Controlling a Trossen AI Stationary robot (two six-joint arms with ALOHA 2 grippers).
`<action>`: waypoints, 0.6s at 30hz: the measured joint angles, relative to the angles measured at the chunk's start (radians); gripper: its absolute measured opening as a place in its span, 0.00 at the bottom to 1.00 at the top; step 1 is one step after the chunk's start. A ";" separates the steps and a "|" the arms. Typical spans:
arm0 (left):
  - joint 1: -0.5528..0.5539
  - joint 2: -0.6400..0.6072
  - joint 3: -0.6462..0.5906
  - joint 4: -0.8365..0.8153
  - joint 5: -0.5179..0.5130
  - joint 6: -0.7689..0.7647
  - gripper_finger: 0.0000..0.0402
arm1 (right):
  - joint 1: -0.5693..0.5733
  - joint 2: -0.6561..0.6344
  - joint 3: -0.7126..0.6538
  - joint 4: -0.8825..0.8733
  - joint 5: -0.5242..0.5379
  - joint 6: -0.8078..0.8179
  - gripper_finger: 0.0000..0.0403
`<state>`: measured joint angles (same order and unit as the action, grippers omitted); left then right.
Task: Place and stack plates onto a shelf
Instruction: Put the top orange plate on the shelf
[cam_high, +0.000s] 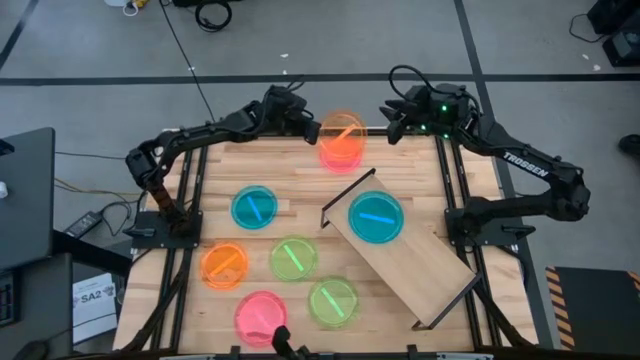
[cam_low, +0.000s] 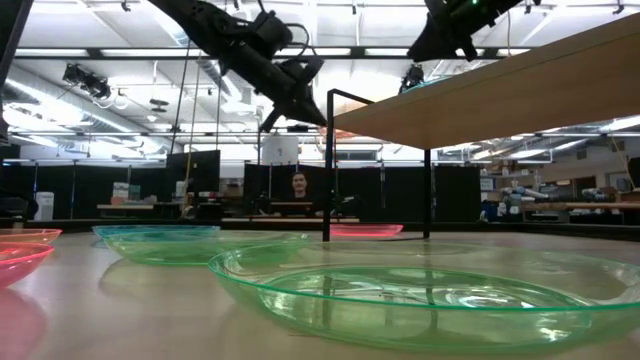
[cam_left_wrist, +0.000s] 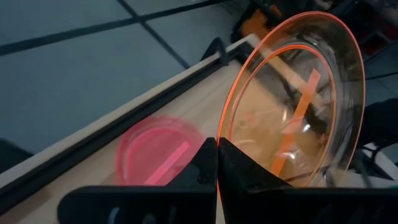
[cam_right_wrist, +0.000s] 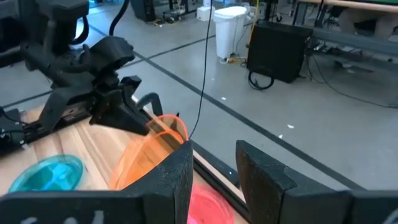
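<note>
- Two grippers up at the far edge of the bench (cam_high: 250, 160) right now. My left gripper (cam_high: 312, 122) is pinched tight on the rim of the orange plate (cam_high: 343, 135), holding it up off the wood and tipped almost on edge.
- Rim grip makes sense to me: these plates are thin and shallow, so the edge is the only bit my fingers (cam_left_wrist: 205, 163) can bite. Lifted like this, it should clear the shelf frame on the way over.
- Right gripper (cam_high: 392, 118) sits just across the plate from my left one, fingers spread with nothing between them. My guess is it's lined up for a handoff, since the shelf (cam_high: 420, 265) is on its side.
- Directly under the held plate, a pink plate (cam_high: 340, 157) lies flat on the bench.
- Plate looks: see-through neon orange, round, raised lip, solid orange bar across the middle.
- Shelf is well off toward the near side from both grippers, a pale plank on black wire set at an angle. One blue plate (cam_high: 376, 217) sits on it already, so stacking has barely started.
</note>
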<state>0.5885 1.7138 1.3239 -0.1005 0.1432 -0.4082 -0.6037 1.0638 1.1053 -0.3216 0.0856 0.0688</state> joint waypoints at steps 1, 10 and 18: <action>-0.004 0.000 0.000 0.009 -0.001 0.000 0.00 | 0.000 0.003 0.000 0.004 -0.001 0.000 0.32; -0.023 0.000 0.000 0.039 -0.052 0.001 0.00 | 0.026 0.077 0.000 0.011 -0.049 0.011 0.32; -0.023 0.000 0.000 0.039 -0.072 0.001 0.00 | 0.045 0.142 0.000 0.053 -0.018 -0.027 0.32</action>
<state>0.5659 1.7138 1.3239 -0.0620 0.0710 -0.4076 -0.5583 1.2053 1.1053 -0.2682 0.0673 0.0420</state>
